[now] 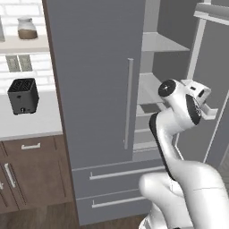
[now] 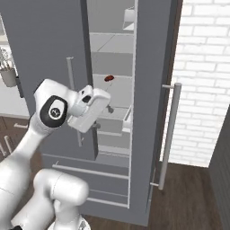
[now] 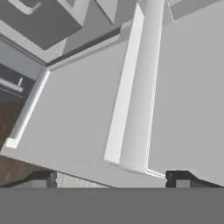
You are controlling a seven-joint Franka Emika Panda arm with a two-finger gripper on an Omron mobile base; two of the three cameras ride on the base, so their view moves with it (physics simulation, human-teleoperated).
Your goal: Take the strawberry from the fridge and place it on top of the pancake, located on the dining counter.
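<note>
Right base view: we see the fridge (image 2: 148,112) with its right door open | a small dark red fruit (image 2: 108,78) on a shelf | gripper (image 3: 113,180) fingers spread apart, holding nothing.

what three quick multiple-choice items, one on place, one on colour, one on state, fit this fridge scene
1. Where does the small dark red fruit lie?
A. on a pale grey shelf inside the tall matte grey fridge
B. on the white worktop
C. on the wooden floor

2. What colour is the boxy toaster on the worktop?
A. red
B. black
C. white

3. How do the fridge doors stand?
A. both shut
B. both open
C. left shut, right door swung open

Answers:
1 A, the right base view shows it on a shelf in the open compartment.
2 B, the left base view shows it black against the white tiles.
3 C, the shelves show only behind the right door.
</note>
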